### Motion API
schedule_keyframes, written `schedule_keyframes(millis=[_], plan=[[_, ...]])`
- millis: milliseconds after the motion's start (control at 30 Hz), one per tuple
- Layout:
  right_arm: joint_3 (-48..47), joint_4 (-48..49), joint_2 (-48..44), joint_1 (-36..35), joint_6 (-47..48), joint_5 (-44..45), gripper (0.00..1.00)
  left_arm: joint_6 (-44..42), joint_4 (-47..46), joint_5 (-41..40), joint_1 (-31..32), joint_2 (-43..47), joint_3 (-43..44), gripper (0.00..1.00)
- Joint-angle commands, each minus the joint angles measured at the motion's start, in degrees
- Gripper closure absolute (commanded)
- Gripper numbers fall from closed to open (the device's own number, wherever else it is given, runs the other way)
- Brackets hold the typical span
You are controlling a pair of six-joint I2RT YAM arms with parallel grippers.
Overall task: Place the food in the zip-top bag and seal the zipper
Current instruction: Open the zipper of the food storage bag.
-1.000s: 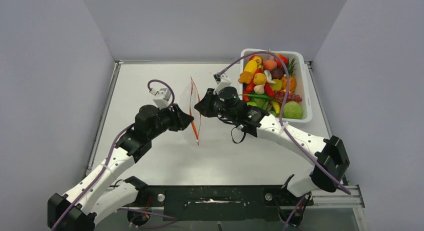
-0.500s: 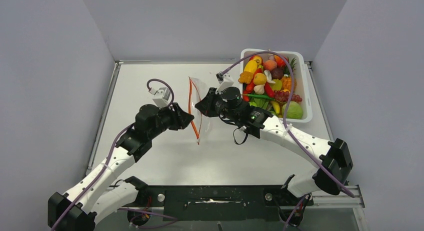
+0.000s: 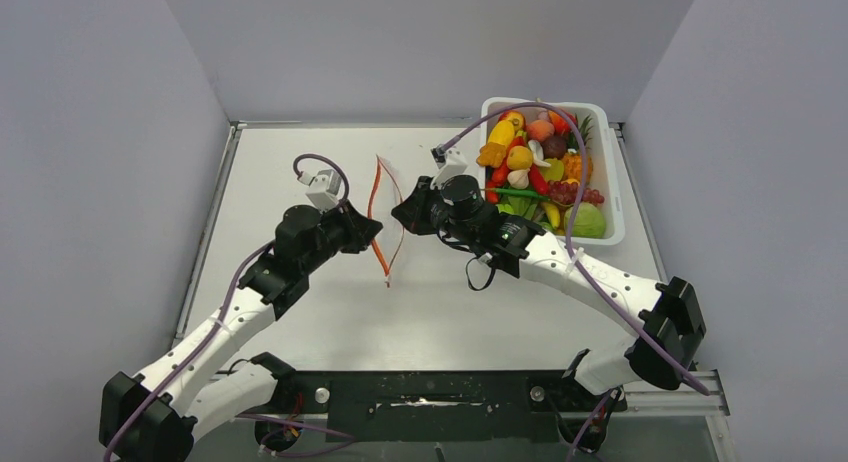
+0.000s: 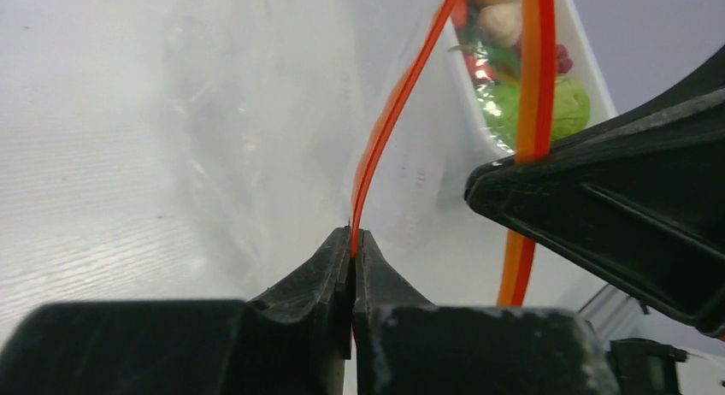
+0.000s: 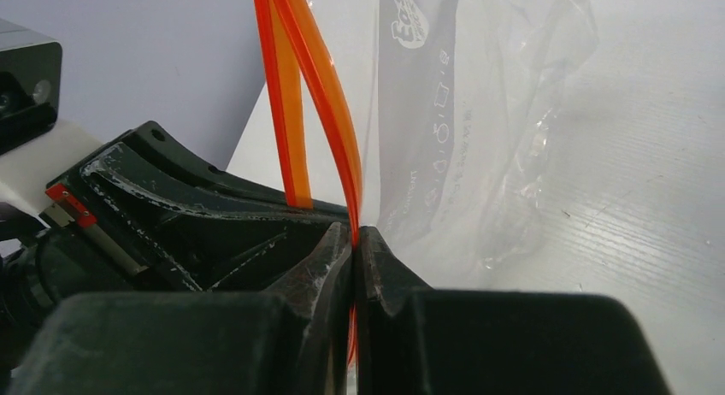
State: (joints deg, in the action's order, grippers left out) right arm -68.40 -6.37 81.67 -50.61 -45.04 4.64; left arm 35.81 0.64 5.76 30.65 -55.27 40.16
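The left fingers [image 4: 329, 271] and right fingers [image 5: 329, 271] each pinch one lip of the zipper [image 4: 389, 121], bowing the bag [image 5: 479, 138] open left-to-right over the counter [image 3: 300, 312]; the food [image 3: 540, 172] lies in the tub [image 3: 613, 182], nearer the right arm.

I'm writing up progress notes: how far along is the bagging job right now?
Done: nothing bagged; the bag looks empty and all the food lies in the white tub. In hand: the left gripper and right gripper each pinch one side of the zipper, holding the mouth apart. Left: load the food, then press the zipper shut.
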Motion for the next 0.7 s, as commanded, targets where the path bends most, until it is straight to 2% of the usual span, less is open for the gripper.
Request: schedule_keyframes(millis=[0, 267, 500, 533, 667], plan=[[-0.24, -0.62, -1.2, 2.03, 2.8, 3.24, 1.0, -4.72, 3.01, -9.74, -0.09, 0.95, 3.76, 1.0], [4.71, -4.01, -6.73, 10.82, 3.6, 3.63, 1.0, -12.86, 9.48, -24.24, -1.4, 2.39, 8.32, 1.0], [9.7, 1.02, -7.16, 10.37, 3.1, -1.26, 1.0, -17.1, 10.15, -21.97, -4.46, 4.37, 10.76, 1.0], [9.79, 1.47, -6.61, 10.3, 3.42, -2.22, 0.99, -18.04, 9.9, -20.79, -4.46, 4.79, 10.66, 1.0], [8.13, 1.59, -4.92, 10.11, 5.85, -4.47, 0.79, -20.51, 9.26, -15.79, -4.46, 6.35, 9.12, 1.0]])
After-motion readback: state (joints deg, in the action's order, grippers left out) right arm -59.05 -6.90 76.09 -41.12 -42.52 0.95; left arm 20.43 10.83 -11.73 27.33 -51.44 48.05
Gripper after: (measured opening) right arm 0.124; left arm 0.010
